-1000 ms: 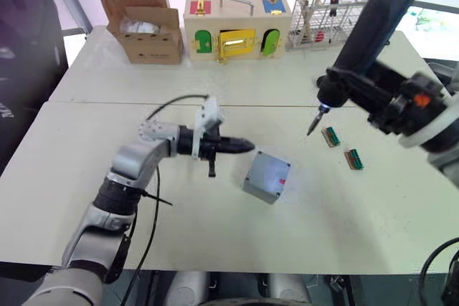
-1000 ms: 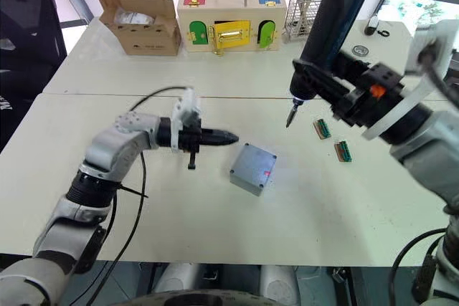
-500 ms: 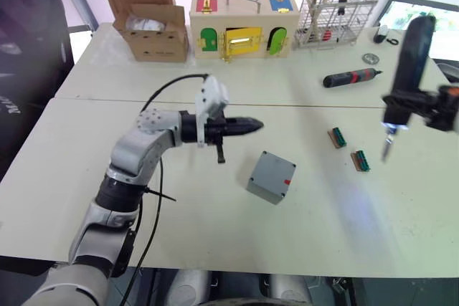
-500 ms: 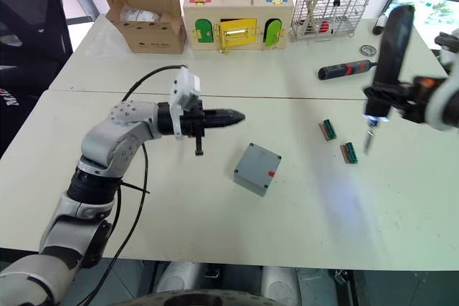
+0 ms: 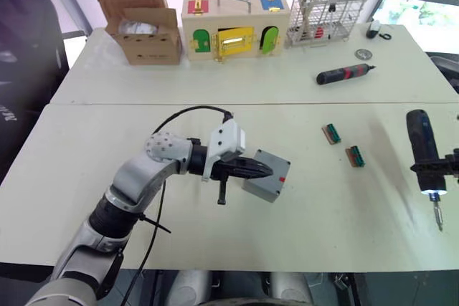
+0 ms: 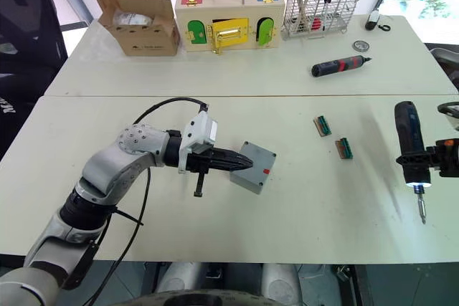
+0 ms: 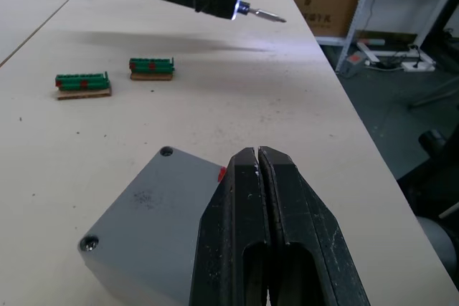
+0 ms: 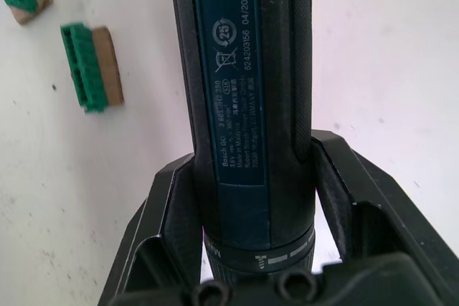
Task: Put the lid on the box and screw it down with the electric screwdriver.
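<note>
The grey box [image 5: 277, 185] stands mid-table with a small red mark on its side. The lid [image 7: 153, 203] lies on top of it as a flat face with holes at its corners. My left gripper [image 7: 257, 153] is shut with nothing between its fingers, and its tips hover above the box's lid. Far to the right, well back from the table's front edge, my right gripper [image 8: 251, 173] is shut on the electric screwdriver [image 5: 424, 150]. The tool hangs above the table with its lit bit pointing toward the front.
A black-and-red screwdriver [image 5: 345, 74] lies at the back right. Two green terminal blocks [image 5: 330, 133] [image 5: 354, 156] sit between the box and the right arm. A cardboard box [image 5: 145, 30], a wooden box with coloured doors [image 5: 233, 29] and a wire rack [image 5: 326, 11] line the far edge.
My right arm has swung the electric screwdriver away from the box to the right front of the table. My left gripper has moved forward until its tips are above the box.
</note>
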Controlling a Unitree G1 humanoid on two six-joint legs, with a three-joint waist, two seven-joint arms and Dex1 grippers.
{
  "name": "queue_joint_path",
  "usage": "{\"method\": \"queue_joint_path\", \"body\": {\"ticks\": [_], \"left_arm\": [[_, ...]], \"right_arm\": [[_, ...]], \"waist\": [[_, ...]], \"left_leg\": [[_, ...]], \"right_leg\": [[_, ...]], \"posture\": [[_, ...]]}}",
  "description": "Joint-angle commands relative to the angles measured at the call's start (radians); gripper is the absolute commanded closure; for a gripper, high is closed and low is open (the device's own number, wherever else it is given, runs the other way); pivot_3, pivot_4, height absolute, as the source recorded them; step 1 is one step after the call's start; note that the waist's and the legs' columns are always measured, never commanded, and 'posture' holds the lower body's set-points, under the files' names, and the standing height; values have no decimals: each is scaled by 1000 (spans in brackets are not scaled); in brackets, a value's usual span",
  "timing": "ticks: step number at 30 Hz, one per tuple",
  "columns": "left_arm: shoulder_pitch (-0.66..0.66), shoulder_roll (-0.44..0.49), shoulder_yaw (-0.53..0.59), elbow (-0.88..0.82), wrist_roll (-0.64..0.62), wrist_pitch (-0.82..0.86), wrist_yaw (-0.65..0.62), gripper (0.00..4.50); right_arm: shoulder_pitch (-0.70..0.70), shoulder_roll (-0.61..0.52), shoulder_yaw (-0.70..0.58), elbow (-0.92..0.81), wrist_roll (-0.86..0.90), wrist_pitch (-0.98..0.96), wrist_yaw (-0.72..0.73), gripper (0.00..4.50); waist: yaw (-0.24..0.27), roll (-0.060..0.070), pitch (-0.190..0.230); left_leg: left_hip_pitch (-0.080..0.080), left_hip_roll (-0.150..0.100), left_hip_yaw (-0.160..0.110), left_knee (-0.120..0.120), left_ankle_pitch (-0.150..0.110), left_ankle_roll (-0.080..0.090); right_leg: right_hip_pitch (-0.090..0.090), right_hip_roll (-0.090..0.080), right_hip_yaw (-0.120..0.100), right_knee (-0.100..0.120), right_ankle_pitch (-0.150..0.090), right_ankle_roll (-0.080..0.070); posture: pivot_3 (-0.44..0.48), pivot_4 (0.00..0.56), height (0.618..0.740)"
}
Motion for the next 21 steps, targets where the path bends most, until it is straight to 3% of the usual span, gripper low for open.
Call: {"method": "queue_joint_path", "body": {"ticks": [1, 11, 13, 17, 18, 21], "left_arm": [[1, 2, -1, -27, 10, -8, 17, 4500], [-5, -5, -6, -5, 29, -16, 39, 4500], [-7, -4, -4, -2, 28, -14, 39, 4500], [-10, -6, 1, 9, 24, -12, 37, 4500], [-9, -5, 4, 12, 18, -10, 33, 4500], [-10, -7, 13, 22, 11, -13, 31, 4500]], "right_arm": [[-97, 36, 44, 58, -117, -16, 71, 2610], [-189, 149, 123, 199, -337, -74, 190, 2610], [-188, 159, 116, 209, -357, -78, 200, 1592], [-191, 178, 96, 229, -391, -87, 207, 227], [-191, 182, 89, 231, -398, -88, 207, 17], [-186, 185, 73, 231, -413, -89, 214, 17]], "waist": [[0, 0, 0], [2, 0, 0], [1, 0, 0], [3, 0, 0], [2, 0, 0], [2, 0, 0]], "left_leg": [[0, 0, 0, 0, 0, 0], [0, -1, 0, 1, 1, -1], [0, -1, 0, 1, 1, -2], [1, -1, 0, 1, 1, -2], [1, -1, 0, 1, 1, -2], [1, -1, 0, 2, 1, -2]], "right_leg": [[0, 0, 0, 0, 0, 0], [0, 1, 0, 0, 0, 0], [0, 1, 0, 1, 0, 1], [1, 1, 0, 2, 0, 1], [1, 1, 0, 2, 0, 1], [1, 1, 0, 2, 0, 1]], "posture": [[0, 150, 694], [0, 150, 694], [0, 150, 694], [0, 150, 694], [0, 150, 694], [0, 150, 694]]}}
